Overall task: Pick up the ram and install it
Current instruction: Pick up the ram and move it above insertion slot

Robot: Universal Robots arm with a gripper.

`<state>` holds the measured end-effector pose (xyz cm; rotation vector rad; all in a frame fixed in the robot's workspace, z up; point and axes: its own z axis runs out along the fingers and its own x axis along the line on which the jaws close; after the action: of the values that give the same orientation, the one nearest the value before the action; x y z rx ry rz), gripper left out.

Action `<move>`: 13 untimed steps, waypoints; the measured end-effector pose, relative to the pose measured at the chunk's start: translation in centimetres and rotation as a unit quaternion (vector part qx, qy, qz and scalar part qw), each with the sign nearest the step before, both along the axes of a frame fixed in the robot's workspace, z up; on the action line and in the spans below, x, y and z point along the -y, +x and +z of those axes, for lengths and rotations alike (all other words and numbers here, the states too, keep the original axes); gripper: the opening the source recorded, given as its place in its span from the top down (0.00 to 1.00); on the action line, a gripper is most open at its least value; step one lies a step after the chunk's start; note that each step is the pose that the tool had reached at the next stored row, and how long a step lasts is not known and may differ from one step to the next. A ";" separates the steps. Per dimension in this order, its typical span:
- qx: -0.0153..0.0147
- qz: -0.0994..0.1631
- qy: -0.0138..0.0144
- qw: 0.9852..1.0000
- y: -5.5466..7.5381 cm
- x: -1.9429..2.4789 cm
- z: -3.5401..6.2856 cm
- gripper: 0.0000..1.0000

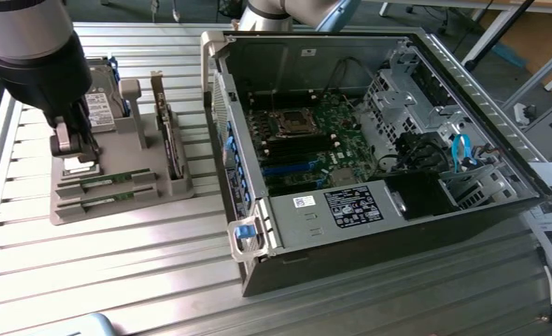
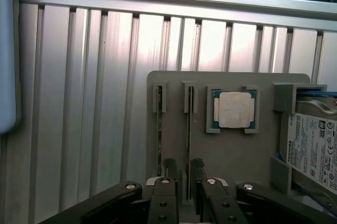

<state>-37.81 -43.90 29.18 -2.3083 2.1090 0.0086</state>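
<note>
While the gripper (image 1: 76, 150) hangs with its jaws partly open and nothing clasped in them, we find it over the grey holder (image 1: 117, 213) at the exterior view's left, well apart from the open case (image 1: 350, 231) on the right. The ram (image 2: 189, 129) stands on edge in its slot in the holder. From the wrist we see it run straight into the gap between the two fingers (image 2: 164, 203), which flank one end of it. Whether either finger touches it we cannot tell. The other stick (image 2: 159, 129) stands parallel in the next slot, just outside that gap. On the ram's opposite side the processor (image 2: 234, 109) lies flat in its square recess, and beyond that sits the drive (image 2: 316, 145). In the exterior view both sticks lie in the holder's near slots, just nearer to us than the gripper, and the card (image 1: 170, 150) stands upright along the holder's right edge. Inside the case the motherboard (image 1: 313, 140) lies exposed. Holder and case both rest on the ribbed table (image 1: 117, 273).
</note>
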 end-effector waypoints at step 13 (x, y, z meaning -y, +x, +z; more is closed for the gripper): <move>0.000 0.000 0.000 1.000 0.0 0.20 -0.83 0.75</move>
<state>-37.81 -44.10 28.35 -2.3083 2.1090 0.0085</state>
